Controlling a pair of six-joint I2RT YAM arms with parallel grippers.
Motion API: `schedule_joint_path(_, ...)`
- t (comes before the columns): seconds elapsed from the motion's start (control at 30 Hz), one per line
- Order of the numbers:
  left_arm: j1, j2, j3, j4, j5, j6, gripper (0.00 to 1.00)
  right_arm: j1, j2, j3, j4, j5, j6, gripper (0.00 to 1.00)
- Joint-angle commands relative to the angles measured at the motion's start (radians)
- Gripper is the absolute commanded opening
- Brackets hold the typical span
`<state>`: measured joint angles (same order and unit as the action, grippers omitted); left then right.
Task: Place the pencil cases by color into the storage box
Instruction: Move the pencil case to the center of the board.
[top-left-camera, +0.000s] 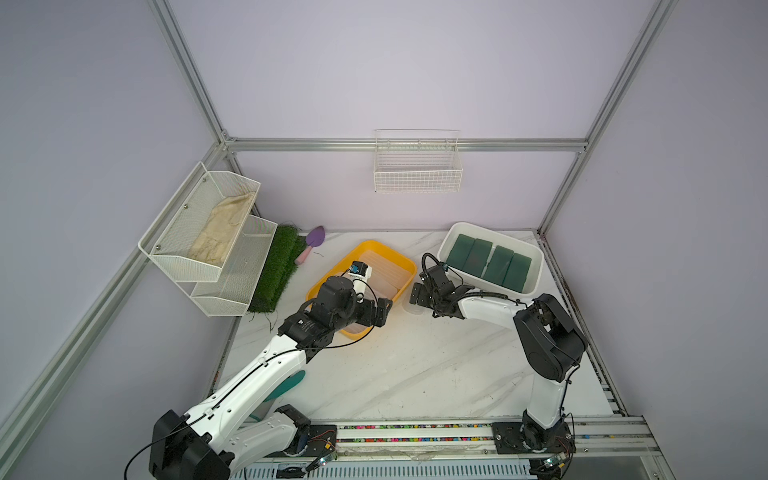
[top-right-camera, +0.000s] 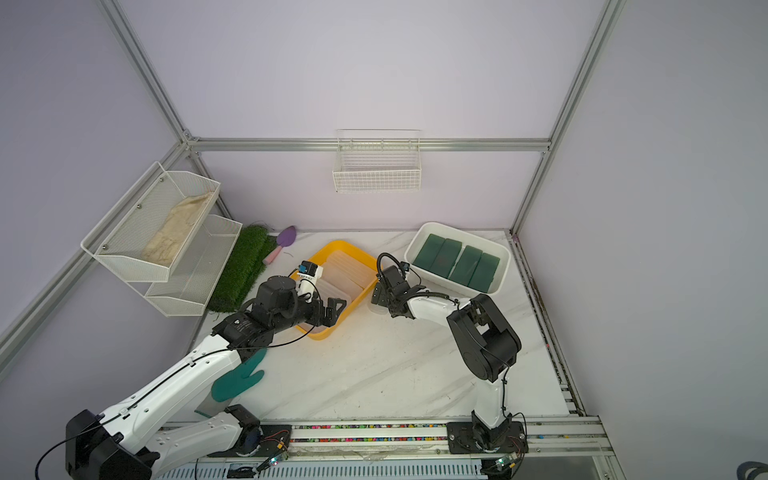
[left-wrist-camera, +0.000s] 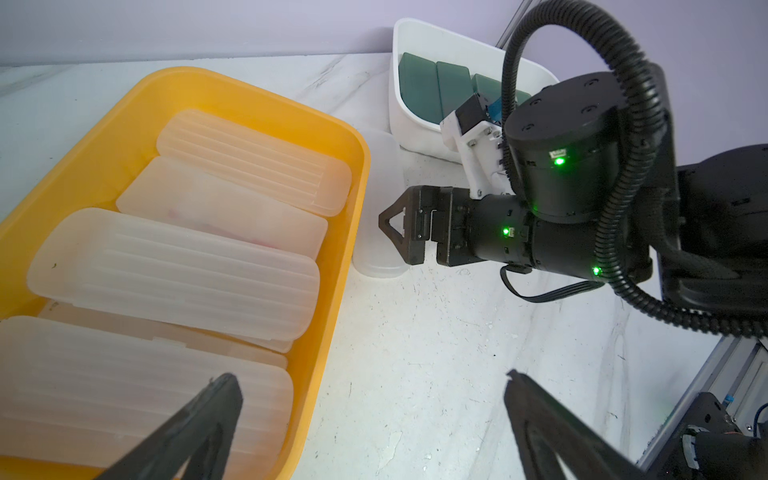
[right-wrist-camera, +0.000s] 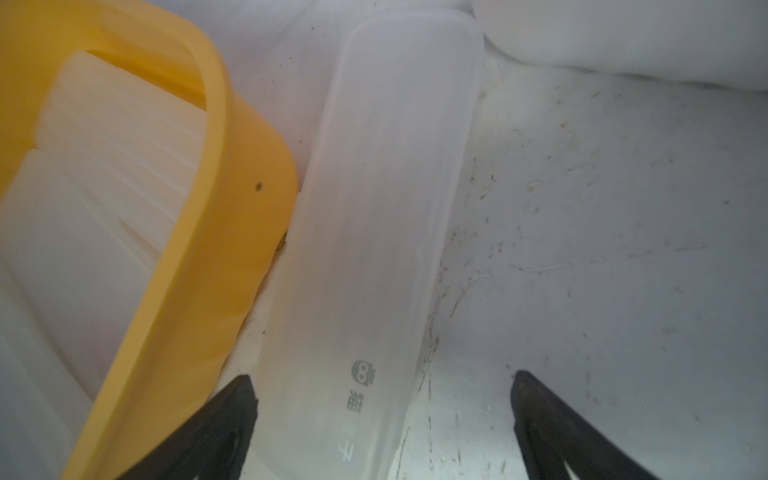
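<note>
A yellow storage box (top-left-camera: 374, 243) (left-wrist-camera: 249, 91) holds several frosted clear pencil cases (left-wrist-camera: 187, 270). A white storage box (top-left-camera: 536, 270) (left-wrist-camera: 415, 137) holds several dark green pencil cases (top-left-camera: 490, 264) (left-wrist-camera: 419, 87) side by side. One clear pencil case (right-wrist-camera: 386, 208) (left-wrist-camera: 380, 199) lies flat on the table between the two boxes, against the yellow wall. My right gripper (right-wrist-camera: 382, 376) (top-left-camera: 415, 293) is open and low over its near end, with the case between the fingers but nearer the yellow box. My left gripper (left-wrist-camera: 370, 376) (top-left-camera: 384, 309) stands open and empty over the yellow box's near corner.
A teal glove (top-right-camera: 237, 380) lies on the table under my left arm. At the back left are a grass mat (top-left-camera: 278, 270), a purple trowel (top-left-camera: 311, 241) and a white mesh shelf (top-left-camera: 208, 237). A wire basket (top-left-camera: 417, 166) hangs on the back wall.
</note>
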<state>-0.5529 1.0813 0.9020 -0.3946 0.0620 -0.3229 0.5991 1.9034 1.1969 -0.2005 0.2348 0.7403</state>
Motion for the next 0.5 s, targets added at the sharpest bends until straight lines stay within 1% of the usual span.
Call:
schedule_joint_path(0.0,-0.005,-0.025,-0.036,0.053,-0.002,-0.010,1.00,-0.001,0.044,0.062,-0.044,0.020,0.017,0.97)
schedule_joint_path(0.27,-0.005,-0.046,-0.058,0.060,-0.017,-0.007,1.00,0.002,0.150,0.177,-0.118,0.056,0.004,0.97)
schedule_joint_path(0.47,-0.005,-0.067,-0.069,0.068,-0.024,-0.012,1.00,0.007,0.198,0.229,-0.143,0.091,-0.001,0.97)
